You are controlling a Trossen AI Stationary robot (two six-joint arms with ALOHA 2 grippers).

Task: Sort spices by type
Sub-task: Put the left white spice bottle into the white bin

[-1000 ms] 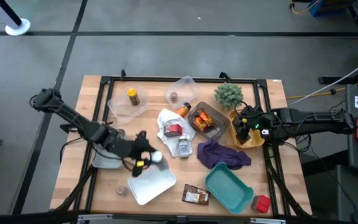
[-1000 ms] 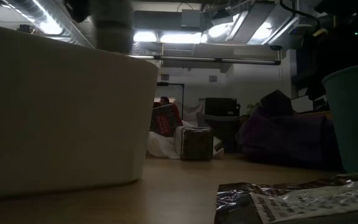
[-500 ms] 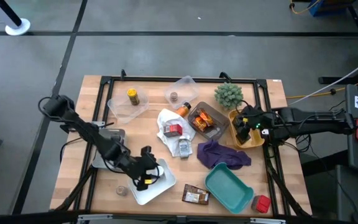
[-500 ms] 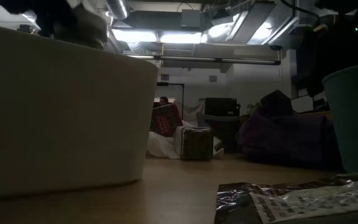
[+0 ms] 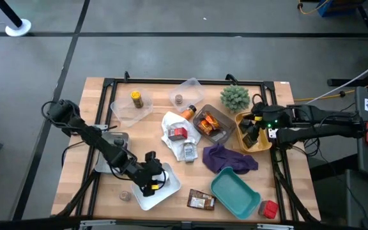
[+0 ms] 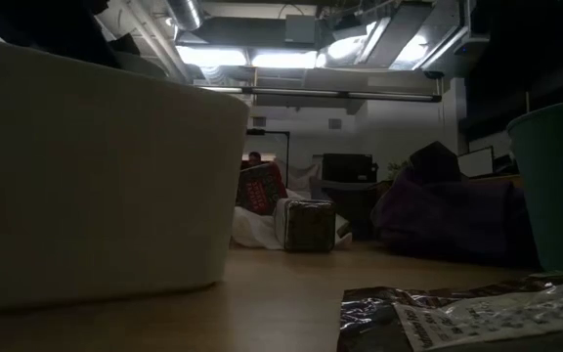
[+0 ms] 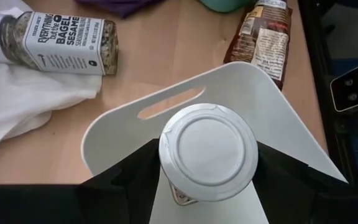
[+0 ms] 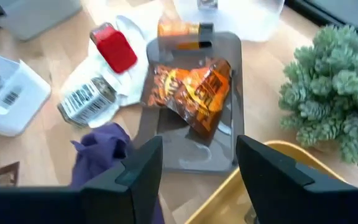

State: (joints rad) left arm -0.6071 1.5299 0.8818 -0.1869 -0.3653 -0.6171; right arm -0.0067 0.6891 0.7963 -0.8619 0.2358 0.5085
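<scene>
Wooden table [image 5: 82, 134]; white-capped jar [image 7: 207, 151] in left wrist and high views.

- "EVERYTHING" and "BAGEL SESAME" are read in dark capitals on the white label of a seasoning jar [image 7: 58, 42], which is laid on its side at about 10 o'clock from the white-capped jar [image 7: 207, 151] in the left wrist view; the smaller lines of that label cannot be made out.
- Print is seen on the pale label of a brown packet [image 7: 265, 37] at about 1 o'clock from the white-capped jar, but no word can be read.
- A barcode is seen on a jar [image 8: 86, 102] lying on a white cloth [image 8: 132, 74] in the right wrist view; no digits are legible.
- Elsewhere nothing legible is shown.
</scene>
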